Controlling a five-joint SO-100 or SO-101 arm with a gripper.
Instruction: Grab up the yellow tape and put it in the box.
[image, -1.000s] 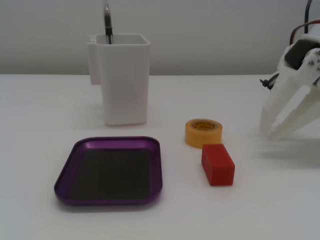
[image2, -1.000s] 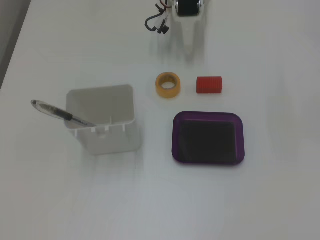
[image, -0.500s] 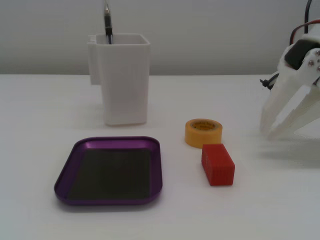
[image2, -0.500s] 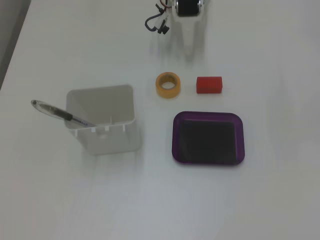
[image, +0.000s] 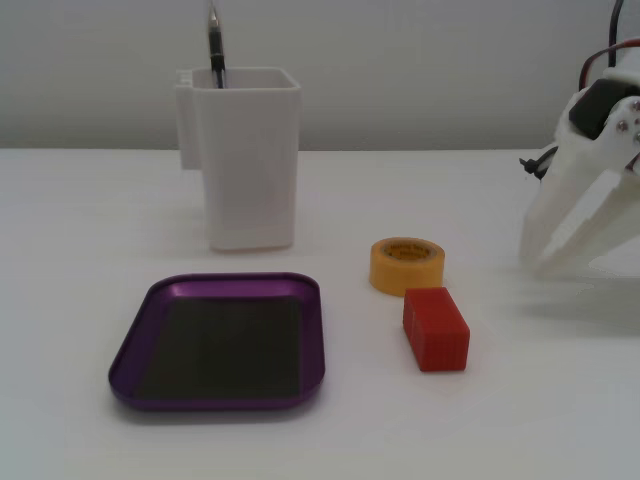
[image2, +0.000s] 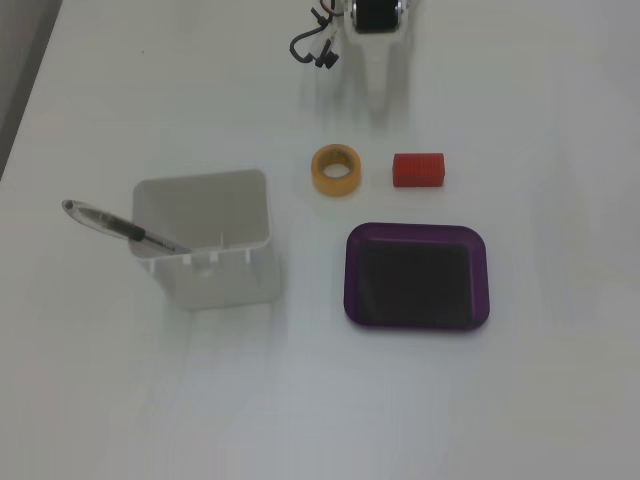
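In the fixed view from the front, the purple box (image: 218, 342) lies at the left on the white table (image: 90, 230), with a tall white container (image: 248, 158) behind it holding a pen (image: 215, 45). Further right, the yellow tape (image: 406, 265) lies flat on the table, a red block (image: 436, 328) just in front of it. At the far right, the white gripper (image: 540, 262) points down with its fingers closed, well clear of the tape and holding nothing.
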